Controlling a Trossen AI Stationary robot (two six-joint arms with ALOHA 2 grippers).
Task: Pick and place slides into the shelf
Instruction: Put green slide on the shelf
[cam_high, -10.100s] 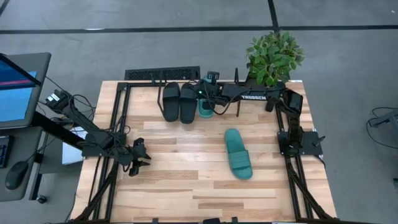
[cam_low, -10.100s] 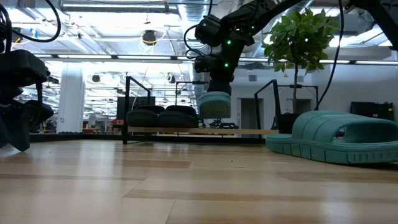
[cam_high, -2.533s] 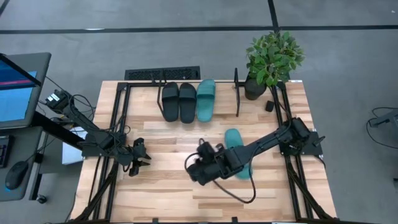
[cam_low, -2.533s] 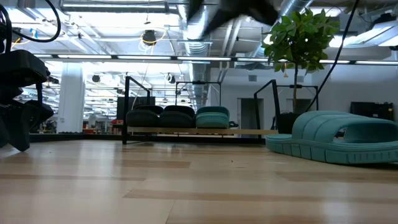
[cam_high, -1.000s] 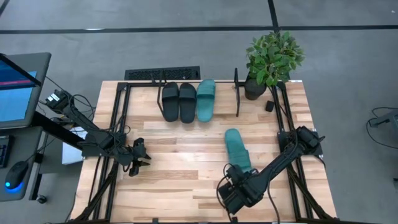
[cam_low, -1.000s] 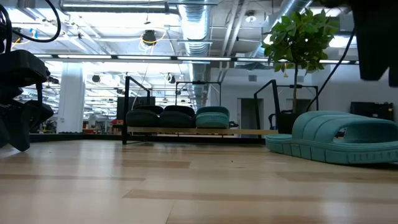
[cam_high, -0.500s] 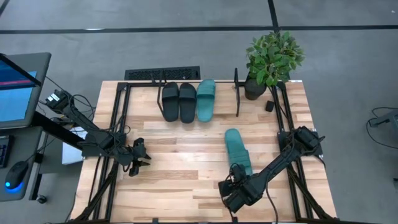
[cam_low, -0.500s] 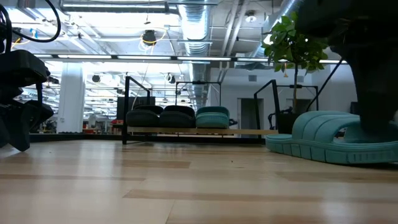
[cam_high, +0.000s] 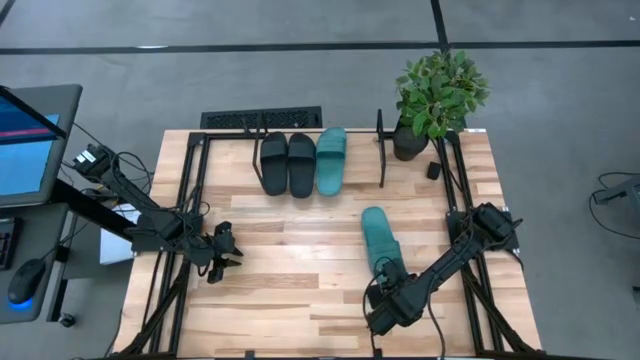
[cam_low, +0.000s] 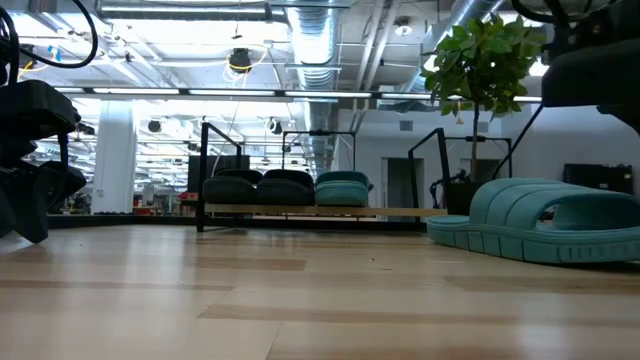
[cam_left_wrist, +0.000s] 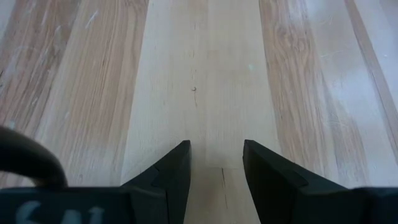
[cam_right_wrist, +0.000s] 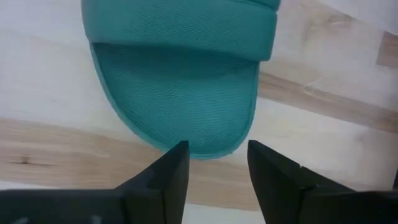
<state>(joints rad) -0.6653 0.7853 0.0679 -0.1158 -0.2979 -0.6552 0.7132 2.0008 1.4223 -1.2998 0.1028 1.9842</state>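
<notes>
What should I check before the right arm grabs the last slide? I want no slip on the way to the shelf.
1. Right gripper lined up with the loose teal slide: ok, its end sits just ahead of the fingers.
2. Fingers around the slide: not ok, nothing between them yet.
3. Free slot on the shelf: ok, bare space beside the shelved teal slide.
4. Two black slides seated: ok.
5. Left gripper out of the path: ok, open over bare table.
6. Plant clearance: cannot tell.
</notes>
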